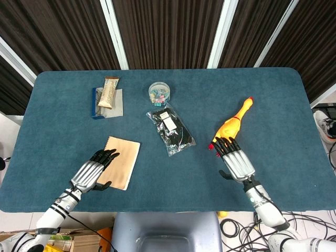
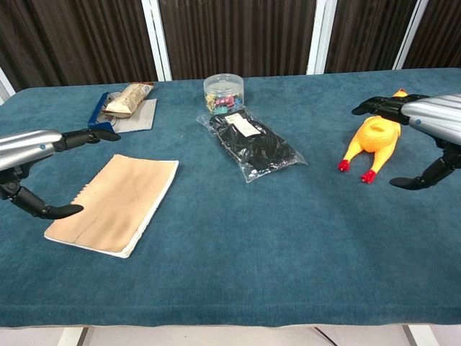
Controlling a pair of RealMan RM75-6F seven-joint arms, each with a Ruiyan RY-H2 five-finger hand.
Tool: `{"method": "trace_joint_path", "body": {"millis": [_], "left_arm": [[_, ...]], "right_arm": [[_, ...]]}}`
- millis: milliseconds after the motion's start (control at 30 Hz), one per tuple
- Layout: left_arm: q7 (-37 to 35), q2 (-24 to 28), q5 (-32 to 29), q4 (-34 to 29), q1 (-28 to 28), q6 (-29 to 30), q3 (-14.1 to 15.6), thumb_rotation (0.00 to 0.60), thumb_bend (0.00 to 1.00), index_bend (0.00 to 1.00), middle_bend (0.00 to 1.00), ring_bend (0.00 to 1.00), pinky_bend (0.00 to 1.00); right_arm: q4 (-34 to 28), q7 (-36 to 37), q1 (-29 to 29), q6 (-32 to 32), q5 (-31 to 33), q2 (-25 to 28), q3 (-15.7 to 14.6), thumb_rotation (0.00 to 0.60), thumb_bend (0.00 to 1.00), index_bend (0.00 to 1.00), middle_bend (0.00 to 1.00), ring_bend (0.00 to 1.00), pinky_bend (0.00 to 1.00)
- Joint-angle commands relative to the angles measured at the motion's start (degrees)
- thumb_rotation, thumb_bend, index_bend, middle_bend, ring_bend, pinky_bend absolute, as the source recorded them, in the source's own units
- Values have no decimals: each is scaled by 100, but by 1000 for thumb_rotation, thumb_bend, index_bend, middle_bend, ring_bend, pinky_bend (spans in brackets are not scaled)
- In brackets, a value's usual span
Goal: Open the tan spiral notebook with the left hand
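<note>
Covering the table, blue cloth meets dark curtains. Left hand hovers spread and holding nothing at the closed tan spiral notebook's nine o'clock; black bag, rubber chicken, spread right hand follow.

Silver-backed hands, black fingers, white forearms with black bands

Chest view crops both wrists; round tub's contents unreadable.
</note>
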Motion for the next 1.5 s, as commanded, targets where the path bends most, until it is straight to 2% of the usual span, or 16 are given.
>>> {"method": "trace_joint_path", "body": {"millis": [33, 233, 367, 467, 600, 733, 900, 1267, 1500], "left_arm": [[49, -21, -33, -97, -5, -39, 22, 600, 314, 0, 0, 0, 46], [91, -151, 291, -156, 43, 4, 216, 600, 314, 0, 0, 0, 47], [318, -197, 860, -98, 303, 437, 548, 600, 346, 0, 2, 0, 50], [434, -536, 1190, 327, 514, 804, 676, 600, 374, 28, 37, 12, 67], [831, -1114, 1303, 958, 698, 1062, 653, 600, 371, 96, 73, 30, 72], [1116, -1632, 1188, 1451, 778, 1067, 553, 600, 344, 98, 100, 53, 77], [1257, -2055, 1095, 1832, 834, 1111, 441, 600, 315, 98, 113, 65, 82], [1238, -2746, 1014, 2450, 822, 1209, 198, 600, 309, 98, 138, 90, 91], [1371, -2956, 929, 2699, 818, 1183, 144, 600, 309, 82, 141, 91, 92]], "right_arm": [[-58, 0, -13, 58, -25, 64, -44, 600, 185, 0, 0, 0, 0], [-229, 148, -203, 386, -291, 342, -251, 600, 185, 0, 0, 0, 0], [-233, 629, -589, 890, -799, 723, -616, 600, 186, 0, 0, 0, 0], [-26, 1139, -958, 1392, -1188, 928, -910, 600, 185, 0, 0, 0, 0], [357, 1926, -1352, 1882, -1376, 1044, -1123, 600, 185, 0, 0, 0, 0], [713, 2491, -1527, 1996, -1306, 1084, -1149, 600, 184, 0, 0, 0, 0], [925, 2722, -1566, 1907, -1268, 1078, -1146, 600, 184, 0, 0, 0, 0], [1020, 2872, -1573, 1747, -1231, 1079, -1078, 600, 185, 0, 0, 0, 0], [1006, 2926, -1597, 1738, -1229, 1120, -1036, 600, 184, 0, 0, 0, 0]]}}
